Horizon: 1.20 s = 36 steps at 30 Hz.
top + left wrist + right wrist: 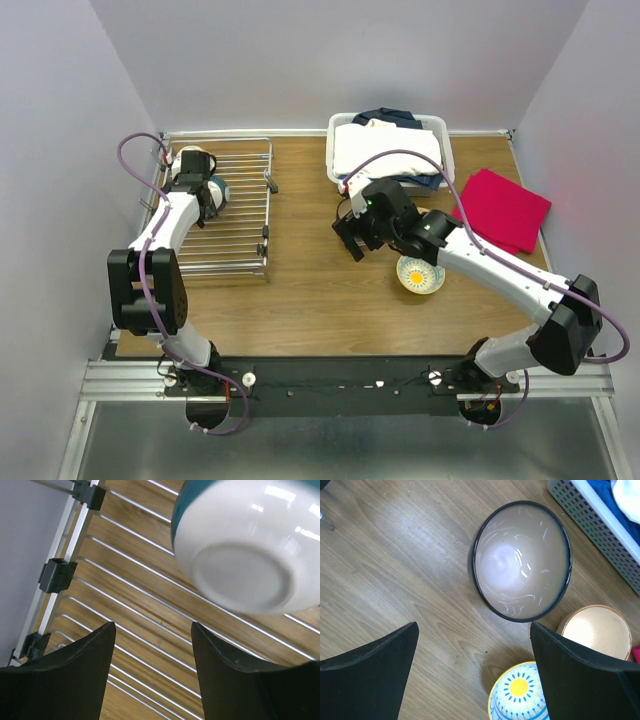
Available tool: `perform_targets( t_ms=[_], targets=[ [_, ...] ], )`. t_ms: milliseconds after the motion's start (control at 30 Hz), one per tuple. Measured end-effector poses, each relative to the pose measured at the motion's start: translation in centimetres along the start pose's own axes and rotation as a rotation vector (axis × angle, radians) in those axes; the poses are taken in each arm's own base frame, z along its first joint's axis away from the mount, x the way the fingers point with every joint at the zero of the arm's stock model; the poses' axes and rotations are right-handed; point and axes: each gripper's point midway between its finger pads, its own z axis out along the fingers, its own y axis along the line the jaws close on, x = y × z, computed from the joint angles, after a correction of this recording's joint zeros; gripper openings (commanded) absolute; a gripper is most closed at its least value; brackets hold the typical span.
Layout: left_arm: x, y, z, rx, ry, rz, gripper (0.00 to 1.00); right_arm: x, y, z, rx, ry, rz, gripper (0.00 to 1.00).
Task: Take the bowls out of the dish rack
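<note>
Two bowls lie on the dish rack (55,575), one just beyond the open left gripper (152,627).

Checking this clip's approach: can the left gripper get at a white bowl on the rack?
Probably yes: the left gripper stands open just short of that bowl on the rack, with nothing between them.

Teal-banded bowl (245,550): white body
Dark-rimmed bowl (520,560): cream inside
Patterned bowl (519,696): yellow centre, blue rays
Cloth (503,208): red
</note>
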Motion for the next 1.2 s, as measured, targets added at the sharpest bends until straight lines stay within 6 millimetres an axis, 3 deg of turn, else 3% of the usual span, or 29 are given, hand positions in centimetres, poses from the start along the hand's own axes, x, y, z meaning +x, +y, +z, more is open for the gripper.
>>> perform_targets(
  t_ms=[167,300,467,533,667,767,933,1200],
  targets=[
    [0.1,0.7,-0.3,-0.023,0.008,0.041,0.80,0.2,0.3,0.2,-0.017,-0.001,-0.004,1.00],
    [-2.0,0.5,-1.2,-0.012,-0.030,0.034,0.82,0.5,0.6,0.2,-0.029,0.002,-0.008,1.00],
    [-4.8,-0.1,-2.3,0.010,-0.102,0.032,0.94,0.6,0.6,0.0,-0.036,-0.002,-0.008,1.00],
    [-5.1,-0.8,-2.8,0.008,-0.127,0.080,0.99,0.7,0.6,-0.2,-0.036,-0.005,-0.007,1.00],
    [-5.5,-2.5,-3.8,0.005,-0.172,0.201,0.99,0.9,0.6,-0.3,-0.036,-0.005,-0.007,1.00],
    [-6.9,-4.5,-4.2,-0.005,-0.225,0.279,0.99,0.9,0.6,-0.3,-0.036,-0.004,-0.007,1.00],
    [-8.4,-8.0,-2.5,-0.036,-0.268,0.401,0.99,0.9,0.6,-0.3,-0.036,-0.004,-0.007,1.00],
    [-7.4,-10.7,2.1,-0.097,-0.212,0.528,0.99,1.0,0.6,-0.3,-0.036,0.001,-0.003,1.00]
  ],
)
